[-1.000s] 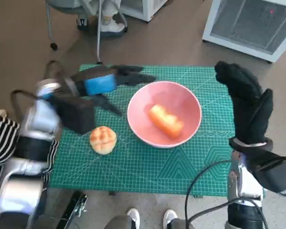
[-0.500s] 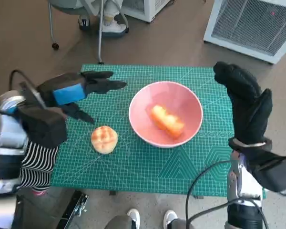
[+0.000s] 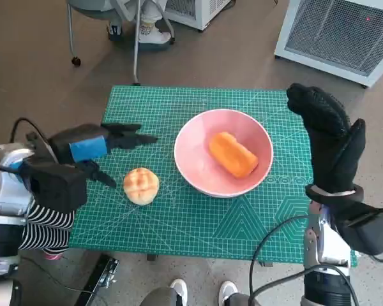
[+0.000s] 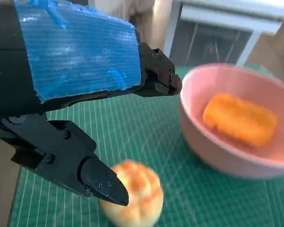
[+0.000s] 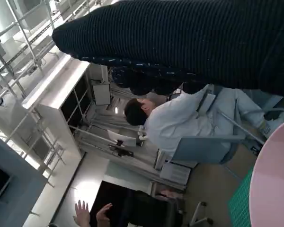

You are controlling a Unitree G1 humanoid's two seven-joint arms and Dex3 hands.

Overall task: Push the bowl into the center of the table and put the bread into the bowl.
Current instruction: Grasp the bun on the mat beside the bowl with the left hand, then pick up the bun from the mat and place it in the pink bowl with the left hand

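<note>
Left hand (image 3: 89,148) fingers apart, holding nothing, near the round bun (image 3: 141,185); right hand (image 3: 330,141) (fingers hardly visible) unclear.

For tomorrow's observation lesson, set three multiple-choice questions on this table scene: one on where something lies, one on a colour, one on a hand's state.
1. Where does the round bun lie?
A. inside the bowl
B. on the green mat, beside the bowl
C. on the floor

2. What colour is the bowl?
A. pink
B. white
C. blue

3. What is the left hand doing?
A. gripping the round bun
B. holding the bowl's rim
C. holding nothing, fingers apart

Answers:
1. B, since the head view shows the bun on the mat outside the bowl's rim.
2. A, since the head and left wrist views both show a pink bowl, with an orange bread inside.
3. C, since the left wrist view shows the spread fingers above the bun, holding nothing.
</note>
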